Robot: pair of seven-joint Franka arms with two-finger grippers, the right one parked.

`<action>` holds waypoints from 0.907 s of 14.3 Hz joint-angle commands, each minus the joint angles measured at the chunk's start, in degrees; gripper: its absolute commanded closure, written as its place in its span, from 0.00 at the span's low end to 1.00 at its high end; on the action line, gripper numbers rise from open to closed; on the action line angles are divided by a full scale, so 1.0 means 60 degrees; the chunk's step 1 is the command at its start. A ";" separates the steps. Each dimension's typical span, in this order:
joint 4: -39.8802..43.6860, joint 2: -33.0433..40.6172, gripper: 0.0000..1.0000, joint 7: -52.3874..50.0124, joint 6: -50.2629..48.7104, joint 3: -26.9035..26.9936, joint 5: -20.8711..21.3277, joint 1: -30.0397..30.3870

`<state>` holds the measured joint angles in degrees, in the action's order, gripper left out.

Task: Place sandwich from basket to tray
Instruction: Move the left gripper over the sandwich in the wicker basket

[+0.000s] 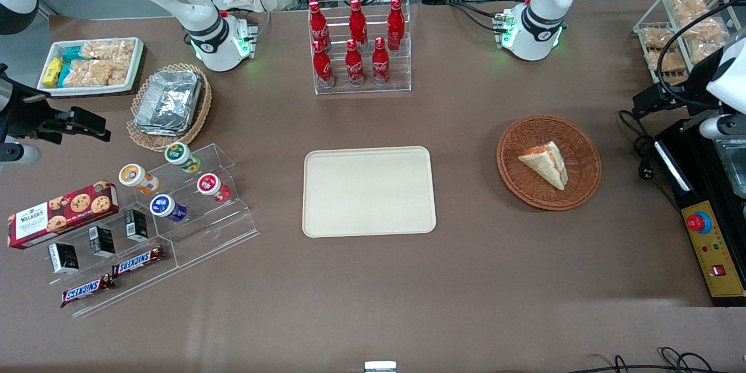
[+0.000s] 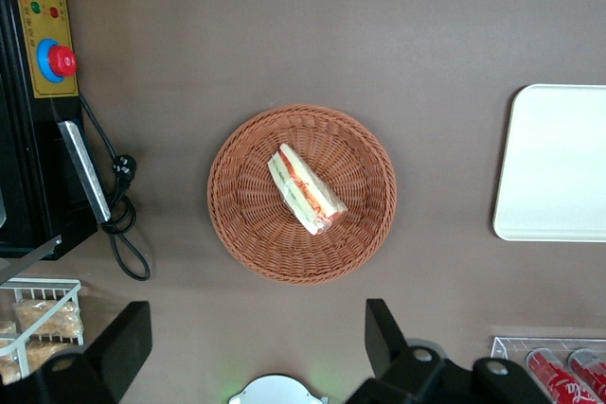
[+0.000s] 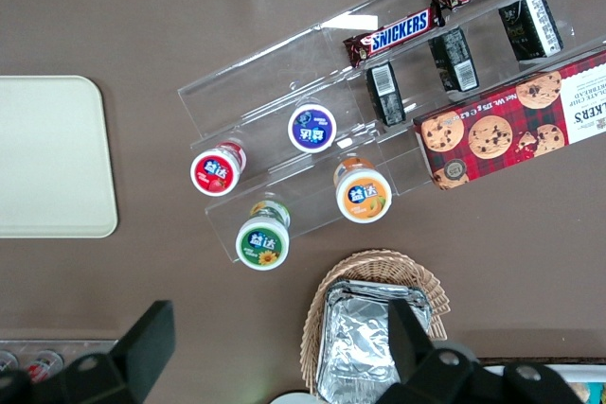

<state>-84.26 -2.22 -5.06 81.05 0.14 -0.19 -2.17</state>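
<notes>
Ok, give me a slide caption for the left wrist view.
Open gripper hovering to the side of the sandwich lying in the basket, tray beside it.

Sandwich: small triangular wedge, pale bread, red/orange/green filling layers showing along the cut edge. Lies on its side inside the basket, roughly central, its point away from the tray.

Basket: round, shallow, reddish-brown woven wicker, sitting flat on the brown desk toward the working arm's end. Holds only the sandwich.

Tray: flat cream-beige rectangle, rounded corners, low rim, nothing on it. Lies flat mid-desk, well apart from the basket.

Claw: above the desk beside the basket, wrist camera looking straight down on it; fingers spread wide, holding nothing.
</notes>
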 commanded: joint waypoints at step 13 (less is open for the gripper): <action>-0.6761 0.2095 0.00 -0.9847 0.5671 -0.0522 -0.0100 -0.0078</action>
<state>-109.45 1.76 -58.79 105.07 -3.21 -0.30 -2.73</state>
